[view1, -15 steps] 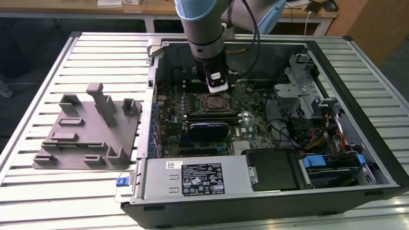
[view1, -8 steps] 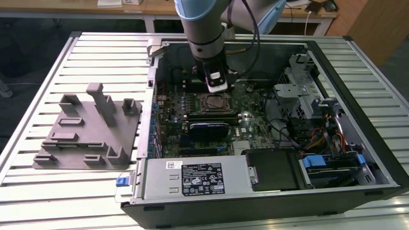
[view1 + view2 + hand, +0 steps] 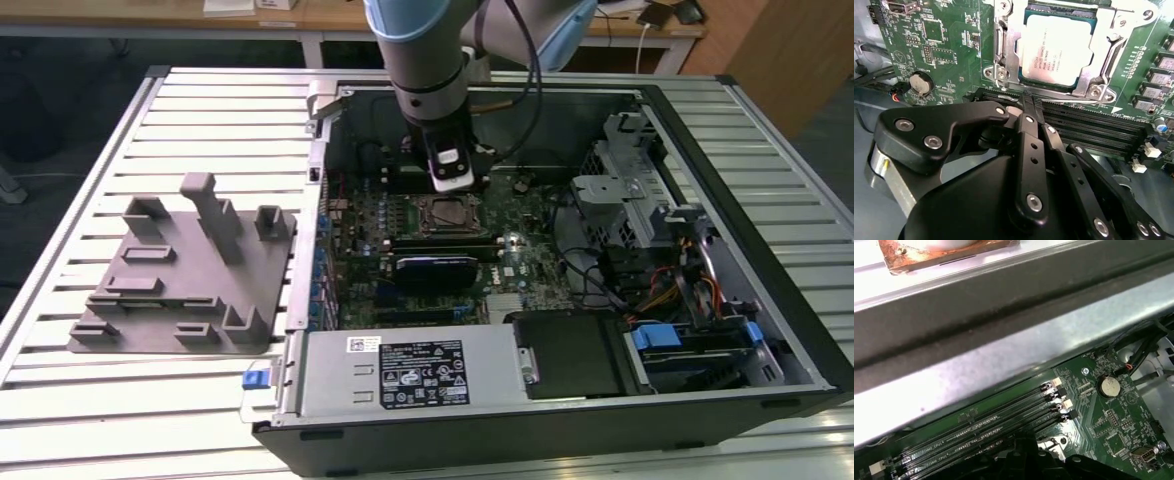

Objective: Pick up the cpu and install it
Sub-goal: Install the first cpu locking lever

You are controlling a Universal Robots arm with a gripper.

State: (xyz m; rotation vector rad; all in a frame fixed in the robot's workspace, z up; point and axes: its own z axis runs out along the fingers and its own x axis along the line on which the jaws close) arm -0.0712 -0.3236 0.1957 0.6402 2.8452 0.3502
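The claw (image 3: 1030, 102) had its fingers pressed together with nothing pinched between them, hanging just above the memory slots (image 3: 1094, 127); right beyond its tips the cpu (image 3: 1056, 47) sat flat in the socket frame (image 3: 1004, 55) on the green motherboard (image 3: 944, 55); over in the exterior view the grey fixture block (image 3: 187, 270) sat on the slatted counter (image 3: 94, 400) beside the open computer case (image 3: 787, 330).

Slatted metal table (image 3: 120, 400) carries grey fixture block (image 3: 187, 275), open computer case (image 3: 747, 300).
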